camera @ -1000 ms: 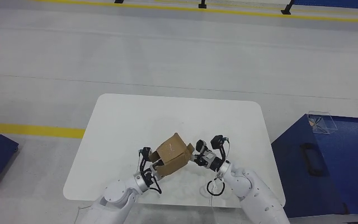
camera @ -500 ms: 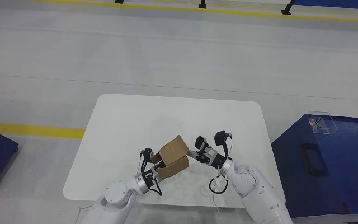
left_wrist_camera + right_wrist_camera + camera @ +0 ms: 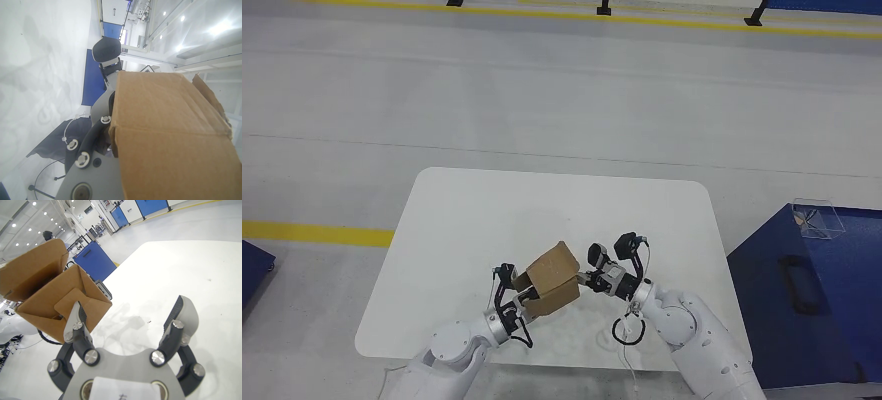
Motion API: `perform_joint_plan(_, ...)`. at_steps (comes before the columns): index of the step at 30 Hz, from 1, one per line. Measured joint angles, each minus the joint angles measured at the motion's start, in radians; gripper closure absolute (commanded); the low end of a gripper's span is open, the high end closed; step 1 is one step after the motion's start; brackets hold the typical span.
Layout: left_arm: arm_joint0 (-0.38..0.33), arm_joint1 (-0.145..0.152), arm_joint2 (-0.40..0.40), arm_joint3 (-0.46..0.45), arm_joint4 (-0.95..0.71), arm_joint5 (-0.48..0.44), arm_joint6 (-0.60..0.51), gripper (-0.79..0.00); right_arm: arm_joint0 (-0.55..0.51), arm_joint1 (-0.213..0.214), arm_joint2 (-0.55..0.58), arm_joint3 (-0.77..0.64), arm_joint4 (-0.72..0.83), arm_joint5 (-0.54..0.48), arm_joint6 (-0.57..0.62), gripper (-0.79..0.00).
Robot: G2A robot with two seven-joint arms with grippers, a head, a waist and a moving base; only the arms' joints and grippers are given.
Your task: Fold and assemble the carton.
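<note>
While the left pincer [image 3: 512,287] clamps the carton [image 3: 550,277] off the table [image 3: 462,220], the right pincer [image 3: 129,303] gapes — one finger [image 3: 74,316] touching a flap [image 3: 65,305].

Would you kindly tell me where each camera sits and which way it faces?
Top view: above the arms, looking down at the table; left gripper and right gripper flank the carton.
Left wrist view: on the left wrist, looking past its gripper at the carton's side and ceiling lights.
Right wrist view: on the right wrist, looking across the table; its open gripper shows, one finger touching the carton.
Shared: all three show the carton.
</note>
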Motion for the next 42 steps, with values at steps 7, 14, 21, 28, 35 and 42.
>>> perform_joint_plan(7, -0.008, -0.004, 0.013, 0.01, 0.01, -0.005, 0.007, 0.0, -0.007, 0.004, 0.021, -0.023, 0.03, -0.017, -0.004, -0.785)
perform_joint_plan(14, -0.012, -0.006, 0.02, 0.013, 0.016, -0.008, 0.01, 0.0, -0.011, 0.007, 0.021, -0.042, -0.003, 0.009, 0.021, -0.785)
perform_joint_plan(21, -0.013, -0.008, 0.018, 0.016, -0.018, 0.004, -0.015, 0.0, -0.012, 0.005, 0.016, -0.041, -0.005, 0.024, 0.02, -0.785)
perform_joint_plan(28, -0.013, -0.007, 0.004, 0.018, -0.116, 0.036, -0.099, 0.0, -0.012, 0.003, 0.025, -0.036, 0.057, 0.019, 0.003, -0.785)
perform_joint_plan(35, -0.009, -0.006, -0.003, 0.015, -0.13, 0.042, -0.114, 0.0, -0.01, 0.002, 0.018, -0.034, 0.062, 0.02, 0.014, -0.785)
perform_joint_plan(42, -0.004, -0.004, -0.012, 0.014, -0.134, 0.043, -0.11, 0.0, -0.02, 0.005, 0.022, -0.041, 0.073, 0.016, 0.039, -0.785)
